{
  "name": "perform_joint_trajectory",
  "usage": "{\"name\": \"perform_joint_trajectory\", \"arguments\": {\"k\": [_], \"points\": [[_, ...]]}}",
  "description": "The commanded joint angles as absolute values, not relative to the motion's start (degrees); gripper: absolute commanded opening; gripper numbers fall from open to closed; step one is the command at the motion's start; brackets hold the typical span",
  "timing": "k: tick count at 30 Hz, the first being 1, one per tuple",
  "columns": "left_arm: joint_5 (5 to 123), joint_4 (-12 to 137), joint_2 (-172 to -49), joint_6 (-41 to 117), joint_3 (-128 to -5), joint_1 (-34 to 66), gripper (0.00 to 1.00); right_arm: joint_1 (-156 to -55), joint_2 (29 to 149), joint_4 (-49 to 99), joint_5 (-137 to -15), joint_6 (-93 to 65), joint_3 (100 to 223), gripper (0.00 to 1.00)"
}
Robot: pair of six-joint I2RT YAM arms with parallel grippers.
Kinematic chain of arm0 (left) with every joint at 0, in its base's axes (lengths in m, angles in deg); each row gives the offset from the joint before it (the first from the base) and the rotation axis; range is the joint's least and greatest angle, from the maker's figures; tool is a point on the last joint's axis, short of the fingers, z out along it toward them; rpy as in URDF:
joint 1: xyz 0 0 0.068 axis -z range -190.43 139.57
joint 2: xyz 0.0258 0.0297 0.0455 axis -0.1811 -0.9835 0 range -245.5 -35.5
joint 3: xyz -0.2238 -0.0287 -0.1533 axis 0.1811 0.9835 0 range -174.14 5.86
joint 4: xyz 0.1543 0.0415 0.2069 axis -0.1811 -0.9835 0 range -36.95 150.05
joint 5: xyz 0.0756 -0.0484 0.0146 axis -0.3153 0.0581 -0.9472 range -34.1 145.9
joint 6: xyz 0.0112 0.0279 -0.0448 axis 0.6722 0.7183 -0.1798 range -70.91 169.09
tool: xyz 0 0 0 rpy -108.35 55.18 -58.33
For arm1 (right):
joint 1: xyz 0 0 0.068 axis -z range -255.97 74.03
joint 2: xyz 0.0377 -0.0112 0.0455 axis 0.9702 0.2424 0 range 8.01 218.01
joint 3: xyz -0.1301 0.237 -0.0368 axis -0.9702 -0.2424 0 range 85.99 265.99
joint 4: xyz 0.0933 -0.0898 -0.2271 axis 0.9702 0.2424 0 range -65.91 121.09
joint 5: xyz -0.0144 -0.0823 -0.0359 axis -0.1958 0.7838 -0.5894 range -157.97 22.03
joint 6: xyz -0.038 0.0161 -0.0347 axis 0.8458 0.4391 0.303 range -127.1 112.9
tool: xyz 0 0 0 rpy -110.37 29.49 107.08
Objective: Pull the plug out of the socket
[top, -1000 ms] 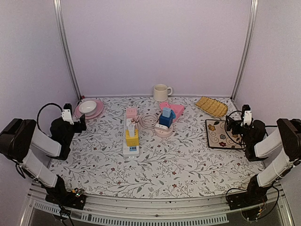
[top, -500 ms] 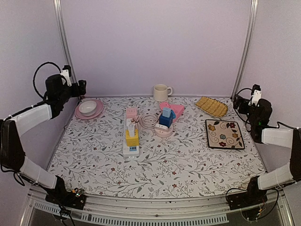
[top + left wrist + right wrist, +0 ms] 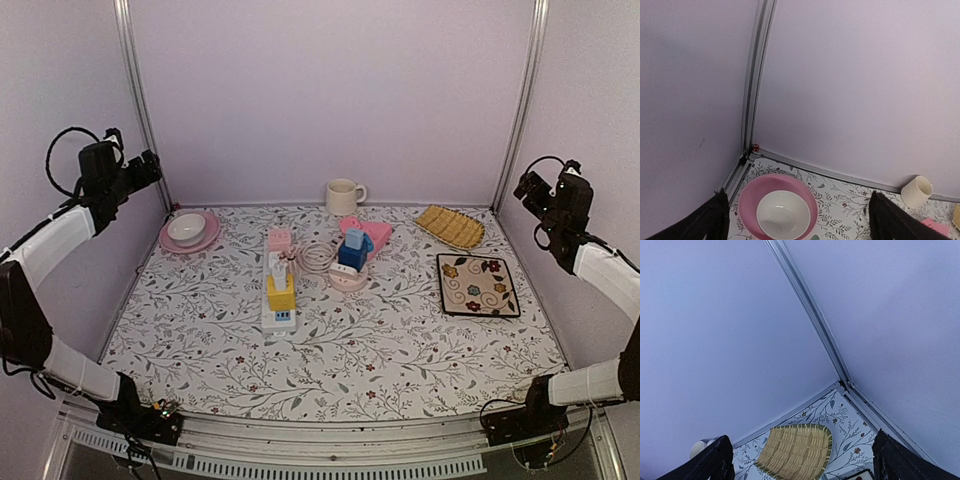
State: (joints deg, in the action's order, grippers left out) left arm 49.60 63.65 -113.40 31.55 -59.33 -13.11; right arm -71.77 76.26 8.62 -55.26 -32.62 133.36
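Far below and between the two pairs of jaws, on the flowered desk, lies the white socket strip, nearer the left jaws than the right. Three plugs stand in it in a row: a pink plug at the far end, a white plug in the middle with a coiled cable just beside it, and a yellow plug toward the near end. Which one the task means I cannot tell; all three look seated.

The left arm holds its jaws high by the left wall, spread wide with nothing between them. Beneath their gap the wrist view shows a white bowl in a pink plate. The right arm is likewise raised by the right wall, its jaws released and bare above a woven basket.

By my reading nothing of the task is done: no plug is out, and neither arm is near the strip. Everything is left: come down to the strip, perhaps steady it with one pair of jaws, clasp the plug with the other, and draw it straight up.
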Motion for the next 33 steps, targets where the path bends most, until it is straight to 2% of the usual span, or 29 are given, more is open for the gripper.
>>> {"name": "perform_joint_trajectory", "arguments": {"k": [1,5,10,20,33], "points": [[49.3,59.7,-113.0,22.0,-58.3,-16.3,0.95,-71.4,75.9,13.2,-58.5,-38.3,134.5,0.99],[55.4,53.7,-116.0,24.5,-61.8,-15.7,0.89,-72.6,78.1,17.3,-61.5,-36.5,136.9,0.99],[57.9,51.7,-116.8,27.0,-60.9,-8.4,0.95,-80.4,82.3,24.4,-59.3,-33.9,141.4,0.99],[56.0,48.9,-118.3,22.5,-56.1,7.3,0.96,-104.8,93.2,32.9,-55.9,-34.3,151.2,0.99],[60.1,46.1,-115.8,18.3,-47.9,9.0,0.96,-129.5,119.5,50.4,-55.7,-38.2,183.9,0.99]]}}
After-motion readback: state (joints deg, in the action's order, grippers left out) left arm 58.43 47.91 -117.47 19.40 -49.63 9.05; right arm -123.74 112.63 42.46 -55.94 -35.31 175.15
